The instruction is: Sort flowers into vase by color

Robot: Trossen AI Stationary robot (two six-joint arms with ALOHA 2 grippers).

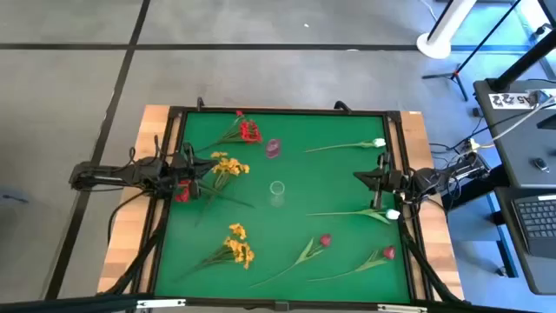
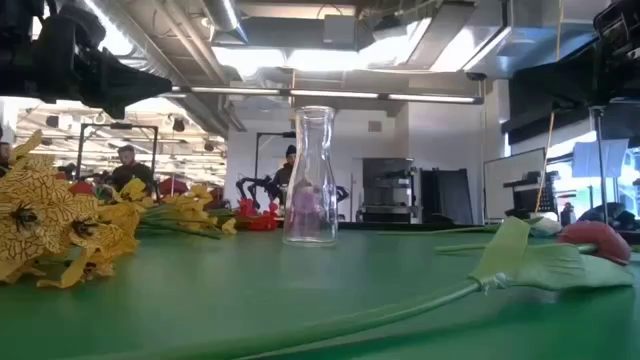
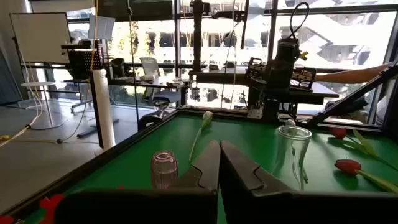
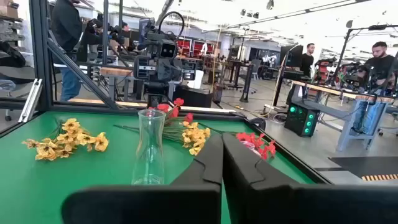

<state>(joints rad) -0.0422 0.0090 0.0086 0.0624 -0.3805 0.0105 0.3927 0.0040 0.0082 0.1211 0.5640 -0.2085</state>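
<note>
A clear glass vase (image 1: pixel 277 193) (image 2: pixel 311 175) stands upright mid-table, with a small pink vase (image 1: pixel 273 148) (image 3: pixel 164 169) behind it toward the far edge. Flowers lie flat on the green mat: red bunches (image 1: pixel 249 131) (image 1: pixel 181 192), yellow bunches (image 1: pixel 228 165) (image 1: pixel 237 248), white buds (image 1: pixel 378 143) (image 1: pixel 393 214) and dark-red buds (image 1: pixel 325 240) (image 1: pixel 388 252). My left gripper (image 1: pixel 201 168) (image 3: pixel 219 168) hovers shut at the left side, above the yellow bunch's stems. My right gripper (image 1: pixel 356 177) (image 4: pixel 222 160) hovers shut at the right side, facing the clear vase.
A raised black frame (image 1: pixel 169 165) borders the green mat, set on a wooden table (image 1: pixel 130 252). Bare mat lies between the two vases and the right gripper. People and other equipment show in the room beyond the table.
</note>
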